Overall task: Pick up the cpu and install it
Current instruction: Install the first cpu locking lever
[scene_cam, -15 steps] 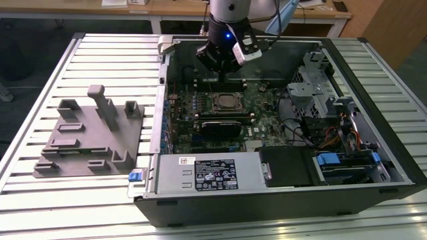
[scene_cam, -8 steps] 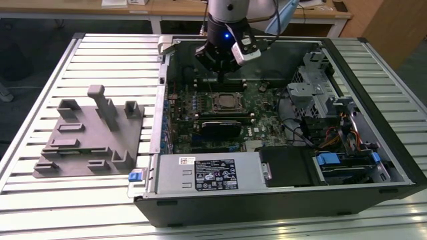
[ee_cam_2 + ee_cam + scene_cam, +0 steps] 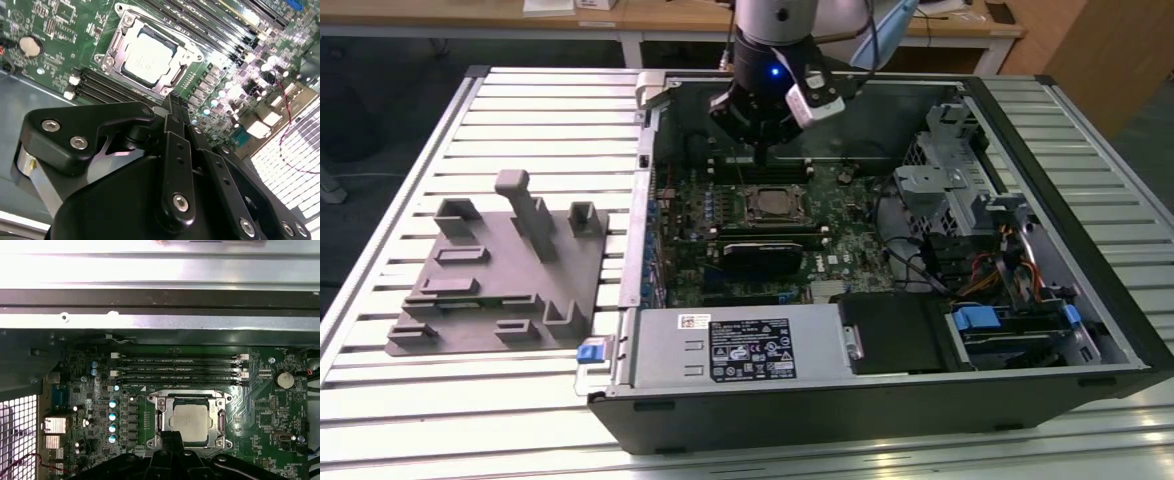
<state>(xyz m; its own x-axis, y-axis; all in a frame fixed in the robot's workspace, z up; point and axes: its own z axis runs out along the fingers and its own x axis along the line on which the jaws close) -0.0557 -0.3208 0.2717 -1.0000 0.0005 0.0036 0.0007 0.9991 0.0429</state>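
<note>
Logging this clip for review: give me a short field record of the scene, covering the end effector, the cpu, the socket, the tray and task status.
end effector: above the motherboard inside the open case, holding nothing
cpu: lying flat in the socket, silvery top up, in both wrist views
socket: metal frame around the cpu, beside the memory slots
tray: grey, on the slatted table, at the exterior view's left of the case
task status: cpu already in the socket; end effector off it, just above
</note>
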